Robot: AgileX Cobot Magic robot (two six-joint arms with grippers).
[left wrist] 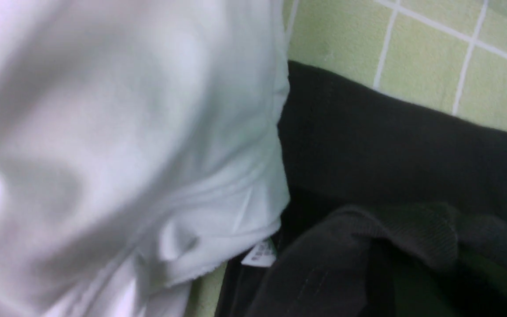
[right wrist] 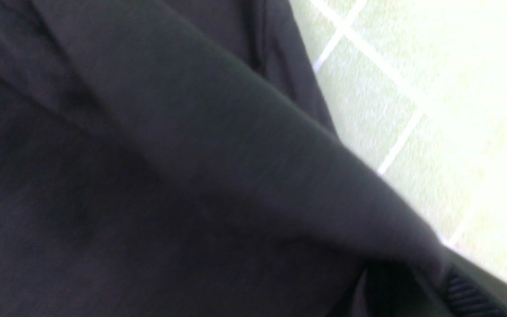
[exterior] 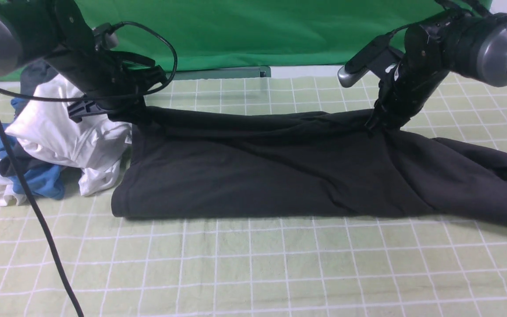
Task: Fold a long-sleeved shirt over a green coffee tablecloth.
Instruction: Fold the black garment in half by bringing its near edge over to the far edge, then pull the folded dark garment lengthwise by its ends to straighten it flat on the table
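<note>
Shirt (exterior: 258,167) lies as a long black band across the middle of the grid-printed tablecloth (exterior: 253,264) that covers the tabletop. Its near edge is a straight fold running side to side, and one sleeve trails off to my right as far as the picture's edge.

Both my arms come down on the far edge. My left tool (exterior: 132,115) sits at the shirt's far left corner, black against black. My right tool (exterior: 379,122) meets the same edge further right, where the cloth rises in a small peak toward it. At both tools the tips are nearly shut and lost in the dark fabric, so I cannot tell whether they are pressed together or pinching the cloth. My wrist cameras show little of the tips either. The right one sees black folds with a strip of the grid beside them, and a ridged fingertip in the lower right corner. The left one sees the shirt's edge and a bunched ribbed hem.

Just beside the shirt's left end, touching it, is a heap of white clothes (exterior: 68,136) with a small label (left wrist: 260,254) at one hem and a blue piece (exterior: 42,182) tucked among them. A black cable (exterior: 29,193) hangs across that heap. Plain green cloth (exterior: 244,31) hangs behind the tabletop.
</note>
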